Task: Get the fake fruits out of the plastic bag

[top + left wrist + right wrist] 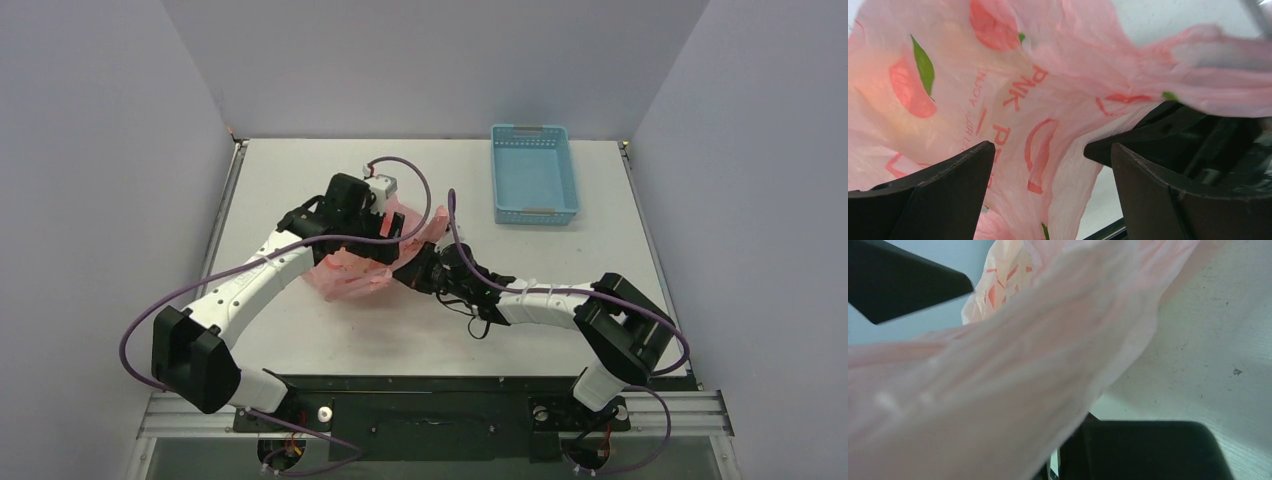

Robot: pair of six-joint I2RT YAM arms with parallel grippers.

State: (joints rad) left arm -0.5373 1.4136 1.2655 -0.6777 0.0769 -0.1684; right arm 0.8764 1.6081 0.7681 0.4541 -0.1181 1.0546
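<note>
Pink plastic bag [345, 275] pinched by right claw [418, 268]; left claw [1050, 147] spread over it. Hold the film taut and reach inside slowly.

A robotics lab test cell: a white table [300, 345] boxed by blank grey walls [430, 60] beyond and to either side of the fingers [938, 195], with two cabled robot arms [255, 280] bolted to a metal rail [690, 410] well behind them.
</note>
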